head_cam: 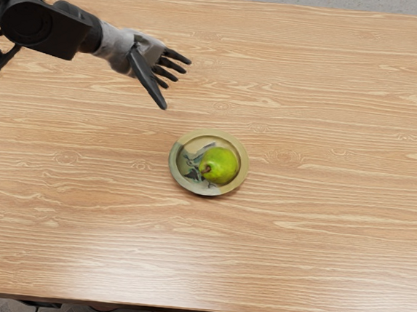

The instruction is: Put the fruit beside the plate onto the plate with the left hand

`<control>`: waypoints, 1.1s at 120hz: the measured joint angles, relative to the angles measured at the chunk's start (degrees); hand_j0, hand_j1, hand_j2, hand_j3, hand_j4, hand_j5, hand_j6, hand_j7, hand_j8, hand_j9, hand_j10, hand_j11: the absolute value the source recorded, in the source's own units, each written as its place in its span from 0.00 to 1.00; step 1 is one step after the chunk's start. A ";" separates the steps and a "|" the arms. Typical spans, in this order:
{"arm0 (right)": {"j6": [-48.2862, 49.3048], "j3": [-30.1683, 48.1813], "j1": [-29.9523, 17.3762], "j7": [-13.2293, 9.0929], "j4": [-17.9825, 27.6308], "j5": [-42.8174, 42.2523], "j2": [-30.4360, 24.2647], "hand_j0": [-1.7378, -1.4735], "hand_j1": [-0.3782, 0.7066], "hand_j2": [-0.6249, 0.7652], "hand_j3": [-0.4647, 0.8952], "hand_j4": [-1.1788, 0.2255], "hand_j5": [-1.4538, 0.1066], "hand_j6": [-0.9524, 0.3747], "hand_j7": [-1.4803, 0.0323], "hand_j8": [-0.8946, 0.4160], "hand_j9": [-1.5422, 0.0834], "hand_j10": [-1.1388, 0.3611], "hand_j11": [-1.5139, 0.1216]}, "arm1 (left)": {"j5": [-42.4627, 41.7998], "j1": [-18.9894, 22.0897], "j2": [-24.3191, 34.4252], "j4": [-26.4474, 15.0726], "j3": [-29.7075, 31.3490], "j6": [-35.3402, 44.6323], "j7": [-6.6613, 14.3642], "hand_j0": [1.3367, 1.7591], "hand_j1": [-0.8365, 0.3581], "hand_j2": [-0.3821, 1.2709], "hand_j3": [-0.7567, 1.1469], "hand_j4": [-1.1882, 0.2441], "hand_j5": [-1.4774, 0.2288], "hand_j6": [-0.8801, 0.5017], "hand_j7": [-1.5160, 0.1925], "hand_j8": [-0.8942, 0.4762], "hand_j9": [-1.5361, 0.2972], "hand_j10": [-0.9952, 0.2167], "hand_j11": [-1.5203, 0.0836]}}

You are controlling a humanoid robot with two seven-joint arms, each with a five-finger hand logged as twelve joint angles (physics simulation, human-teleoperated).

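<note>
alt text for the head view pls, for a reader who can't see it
A green pear lies on a small round plate near the middle of a wooden table. The left robot hand is at the upper left, apart from the plate, fingers spread and holding nothing.

We find the plate [240, 175] near the middle of the table [315, 267], and the pear [221, 165] lies on it, resting in the plate's right half (stem end pointing left). Behind the plate and off to the left, well apart from it, the left hand [147, 59] hangs over the table, its arm reaching in from the far left corner.
</note>
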 joint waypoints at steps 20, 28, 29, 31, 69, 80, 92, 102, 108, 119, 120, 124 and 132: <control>0.00 0.00 0.00 0.00 0.00 0.00 0.00 0.30 0.05 0.45 0.34 0.82 0.91 0.70 0.96 0.67 0.93 0.74 0.91 | -9.52 5.98 7.14 0.01 -0.77 -0.01 0.00 0.76 0.98 0.23 0.40 0.82 0.86 0.63 0.88 0.65 0.83 0.81 0.94; 0.00 0.00 0.00 0.00 0.00 0.00 0.00 0.30 0.05 0.45 0.34 0.82 0.91 0.70 0.96 0.67 0.93 0.74 0.91 | -12.88 7.42 8.05 0.01 -1.09 -0.01 0.00 0.76 0.98 0.23 0.40 0.82 0.86 0.63 0.88 0.65 0.83 0.81 0.94; 0.00 0.00 0.00 0.00 0.00 0.00 0.00 0.30 0.05 0.45 0.34 0.82 0.91 0.70 0.96 0.67 0.93 0.74 0.91 | -13.24 7.72 8.25 0.01 -1.19 -0.01 0.00 0.76 0.98 0.23 0.40 0.82 0.86 0.63 0.88 0.65 0.83 0.81 0.94; 0.00 0.00 0.00 0.00 0.00 0.00 0.00 0.30 0.05 0.45 0.34 0.82 0.91 0.70 0.96 0.67 0.93 0.74 0.91 | -13.87 7.98 8.60 0.01 -1.39 -0.02 0.00 0.76 0.98 0.23 0.40 0.82 0.86 0.63 0.88 0.65 0.83 0.81 0.94; 0.00 0.04 0.00 0.00 0.00 0.00 0.00 0.30 0.05 0.45 0.34 0.82 0.91 0.70 0.96 0.67 0.93 0.74 0.91 | -23.62 14.67 17.97 0.01 -4.31 -0.02 0.00 0.76 0.98 0.23 0.40 0.82 0.86 0.63 0.88 0.65 0.83 0.82 0.94; 0.00 0.07 0.00 0.00 0.00 0.00 0.00 0.30 0.05 0.45 0.34 0.82 0.91 0.70 0.96 0.67 0.93 0.74 0.91 | -24.40 14.68 21.17 0.03 -4.66 -0.02 0.00 0.76 0.98 0.23 0.40 0.82 0.86 0.63 0.88 0.65 0.83 0.82 0.94; 0.00 0.08 0.00 0.00 0.00 0.00 0.00 0.30 0.05 0.45 0.34 0.82 0.91 0.70 0.96 0.67 0.93 0.74 0.91 | -24.73 14.77 25.00 0.06 -4.80 -0.03 0.00 0.76 0.98 0.23 0.40 0.83 0.86 0.63 0.88 0.65 0.83 0.82 0.94; 0.00 0.09 0.00 0.00 0.00 0.00 0.00 0.30 0.05 0.45 0.34 0.82 0.91 0.70 0.96 0.67 0.93 0.74 0.91 | -24.80 14.94 26.19 0.08 -4.85 -0.03 0.00 0.76 0.98 0.23 0.40 0.83 0.86 0.63 0.88 0.65 0.83 0.82 0.94; 0.00 0.09 0.00 0.00 0.00 0.00 0.00 0.30 0.05 0.45 0.34 0.82 0.91 0.70 0.96 0.67 0.93 0.74 0.91 | -24.81 15.03 26.24 0.08 -4.83 -0.03 0.00 0.76 0.98 0.23 0.40 0.83 0.86 0.63 0.88 0.65 0.83 0.82 0.94; 0.00 0.09 0.00 0.00 0.00 0.00 0.00 0.30 0.05 0.45 0.34 0.82 0.91 0.70 0.96 0.67 0.93 0.74 0.91 | -24.71 15.04 26.83 0.13 -4.82 -0.03 0.00 0.76 0.98 0.23 0.40 0.83 0.86 0.63 0.88 0.65 0.83 0.82 0.94; 0.00 0.09 0.00 0.00 0.00 0.00 0.00 0.30 0.05 0.45 0.34 0.82 0.91 0.70 0.96 0.67 0.93 0.74 0.91 | -24.70 15.04 26.96 0.13 -4.81 -0.03 0.00 0.76 0.98 0.23 0.40 0.83 0.86 0.63 0.88 0.65 0.83 0.82 0.94; 0.00 0.09 0.00 0.00 0.00 0.00 0.00 0.30 0.05 0.45 0.34 0.82 0.91 0.70 0.96 0.67 0.93 0.74 0.91 | -24.62 15.04 27.11 0.15 -4.81 -0.03 0.00 0.76 0.98 0.23 0.40 0.83 0.86 0.63 0.88 0.65 0.83 0.82 0.94; 0.00 0.09 0.00 0.00 0.00 0.00 0.00 0.30 0.05 0.45 0.34 0.82 0.91 0.70 0.96 0.67 0.93 0.74 0.91 | -24.47 15.04 27.26 0.25 -4.81 -0.03 0.00 0.76 0.98 0.23 0.40 0.83 0.86 0.63 0.88 0.65 0.83 0.82 0.94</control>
